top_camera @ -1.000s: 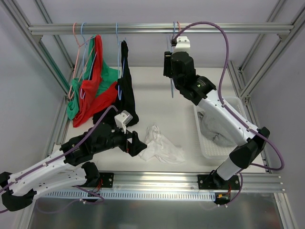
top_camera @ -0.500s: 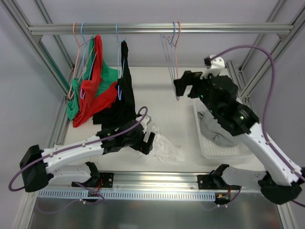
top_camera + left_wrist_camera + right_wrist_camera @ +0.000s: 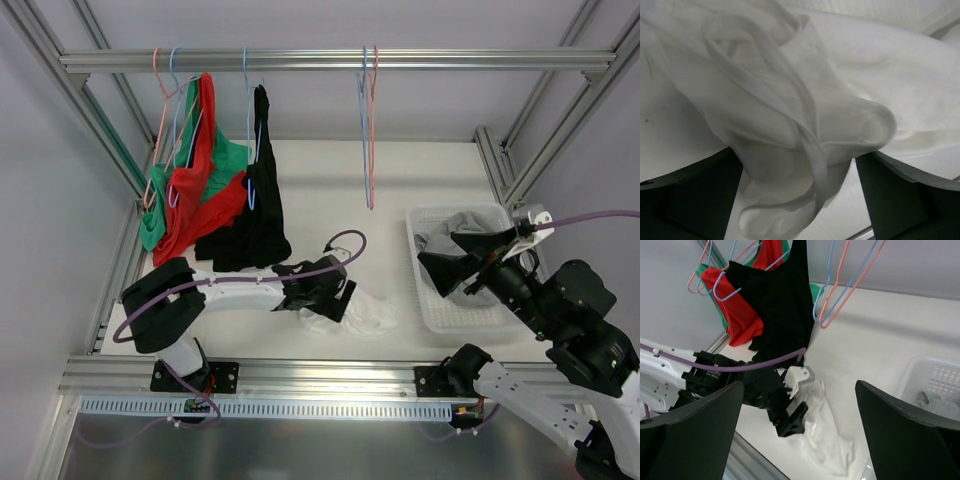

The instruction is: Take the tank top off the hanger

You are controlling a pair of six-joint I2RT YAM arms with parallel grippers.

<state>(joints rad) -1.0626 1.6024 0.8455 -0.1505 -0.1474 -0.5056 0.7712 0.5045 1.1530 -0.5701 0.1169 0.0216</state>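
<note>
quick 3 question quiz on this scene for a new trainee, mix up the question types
1. Fill in: the left gripper has its jaws ____ (open or shut) around folds of the white tank top.
2. True or false: the white tank top hangs on a hanger.
3. Multiple choice: what lies in the white basket? A) a grey garment B) a red garment C) a black garment

Key:
1. open
2. false; it lies crumpled on the table
3. A
</note>
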